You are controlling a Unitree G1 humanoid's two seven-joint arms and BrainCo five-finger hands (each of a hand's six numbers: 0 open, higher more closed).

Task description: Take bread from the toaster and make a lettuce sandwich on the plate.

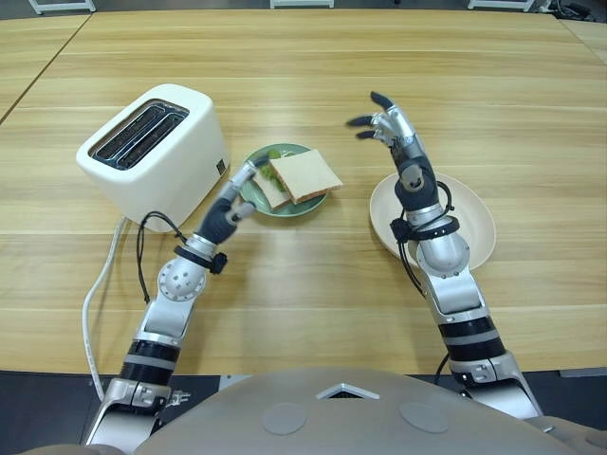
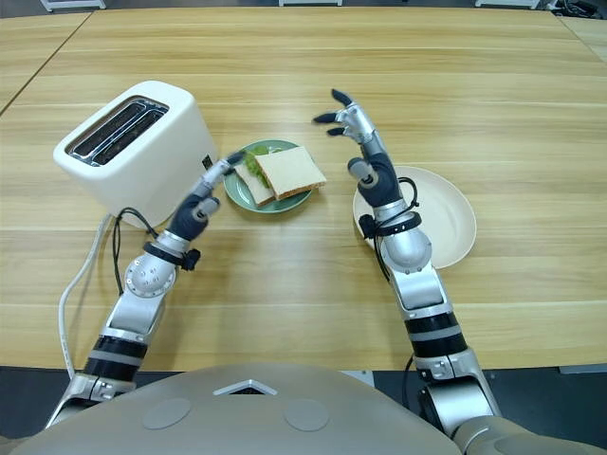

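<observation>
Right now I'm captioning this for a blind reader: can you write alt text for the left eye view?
A lettuce sandwich sits on a green plate at centre, the robot's left hand at the plate's left rim. A white toaster stands to the left; the right hand hovers open near a cream plate.

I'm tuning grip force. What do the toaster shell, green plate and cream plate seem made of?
Toaster: smooth cream shell with a soft sheen, probably plastic or painted metal.
Green plate: slightly glossy rim, likely glazed ceramic or melamine.
Cream plate: matte, even surface, maybe ceramic or plastic; can't tell.
</observation>
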